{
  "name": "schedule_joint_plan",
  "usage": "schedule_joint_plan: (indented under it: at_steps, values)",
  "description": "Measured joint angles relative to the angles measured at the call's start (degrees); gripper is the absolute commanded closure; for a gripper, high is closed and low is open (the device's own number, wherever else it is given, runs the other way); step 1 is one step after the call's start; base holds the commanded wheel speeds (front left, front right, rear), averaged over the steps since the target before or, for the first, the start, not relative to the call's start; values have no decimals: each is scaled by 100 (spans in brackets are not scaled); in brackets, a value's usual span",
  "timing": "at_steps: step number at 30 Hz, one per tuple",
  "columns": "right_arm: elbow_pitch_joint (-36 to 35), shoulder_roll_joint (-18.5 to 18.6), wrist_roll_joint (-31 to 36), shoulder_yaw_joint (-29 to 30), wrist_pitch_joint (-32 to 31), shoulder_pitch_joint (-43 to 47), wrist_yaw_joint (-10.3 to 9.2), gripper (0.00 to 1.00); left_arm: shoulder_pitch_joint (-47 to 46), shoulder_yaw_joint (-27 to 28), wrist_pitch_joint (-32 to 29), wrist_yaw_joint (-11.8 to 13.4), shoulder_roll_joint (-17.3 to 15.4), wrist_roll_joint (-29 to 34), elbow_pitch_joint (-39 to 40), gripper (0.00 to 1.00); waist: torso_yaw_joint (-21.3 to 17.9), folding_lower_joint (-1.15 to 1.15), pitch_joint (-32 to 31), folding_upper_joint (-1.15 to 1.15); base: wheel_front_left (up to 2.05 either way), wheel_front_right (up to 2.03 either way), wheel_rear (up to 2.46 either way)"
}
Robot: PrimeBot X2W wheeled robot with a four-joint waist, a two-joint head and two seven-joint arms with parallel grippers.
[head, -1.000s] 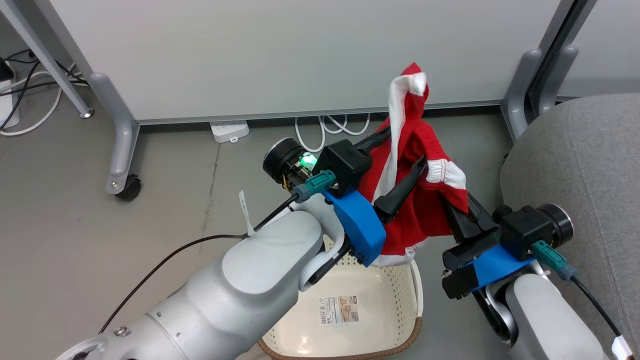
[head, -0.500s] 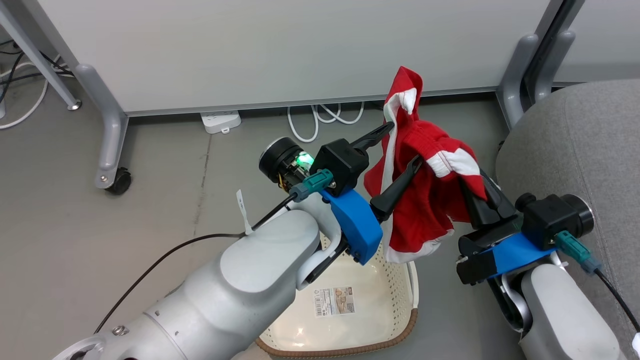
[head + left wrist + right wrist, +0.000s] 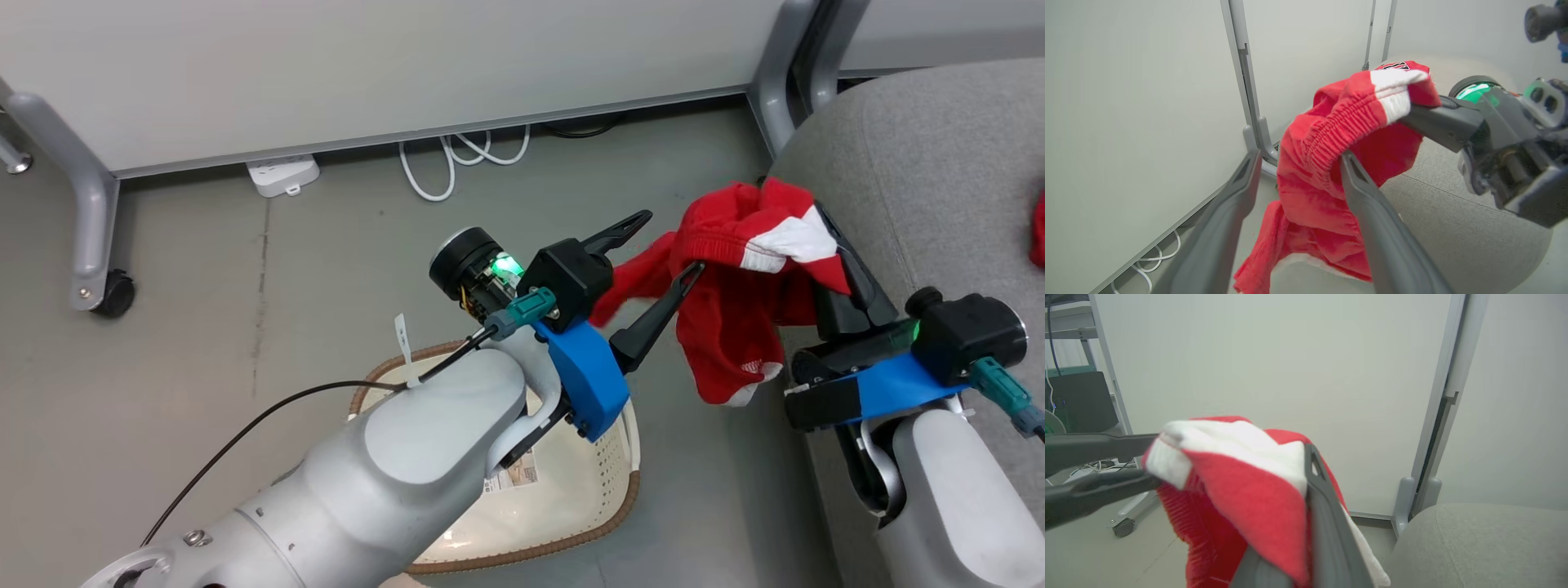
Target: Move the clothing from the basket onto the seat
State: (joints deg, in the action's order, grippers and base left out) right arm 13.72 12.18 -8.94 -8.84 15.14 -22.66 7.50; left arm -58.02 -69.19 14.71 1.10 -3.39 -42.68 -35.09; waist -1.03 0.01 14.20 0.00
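Note:
A red garment with white trim [image 3: 731, 335] hangs from my right gripper [image 3: 816, 233], which is shut on it just left of the grey seat [image 3: 939, 155]. The white cuff drapes over the right fingers [image 3: 1323, 506], covering their tips. My left gripper [image 3: 663, 249] stands open beside the cloth, its lower finger [image 3: 1367, 196] touching the fabric [image 3: 1306, 196] and a red fold lying between the jaws. Under my left forearm, on the floor, sits the cream basket [image 3: 608, 474] with its brown rim. A second patch of red cloth [image 3: 1038, 229] lies on the seat at the right edge.
A pale partition wall [image 3: 367, 65] on grey wheeled legs [image 3: 82, 212] runs behind. White cables [image 3: 449, 159] and a power strip [image 3: 282, 173] lie along its foot. A second grey leg [image 3: 775, 73] stands by the seat's corner. Grey floor [image 3: 204, 310] spreads to the left.
The head camera has swung right. My right gripper has carried the red garment rightward to the seat's edge, and its raised tip has flopped down. The left gripper stays open.

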Motion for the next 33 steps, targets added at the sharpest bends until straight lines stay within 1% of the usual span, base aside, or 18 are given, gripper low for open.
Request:
schedule_joint_plan:
  at_steps: [21,29,33]
  values:
    - [-332,-198,-4,937,0,-9,0,100,-86,-264,-155,-76,33,278,18,0,-1175,0,550,0,0,0,0]
    - [-409,-324,-18,1223,0,74,0,100,-137,-305,-238,-83,34,343,42,0,-1471,0,794,0,0,0,0]
    - [-434,-388,-18,1252,0,97,0,100,-147,-313,-250,-91,34,349,37,0,-1558,0,884,0,0,0,0]
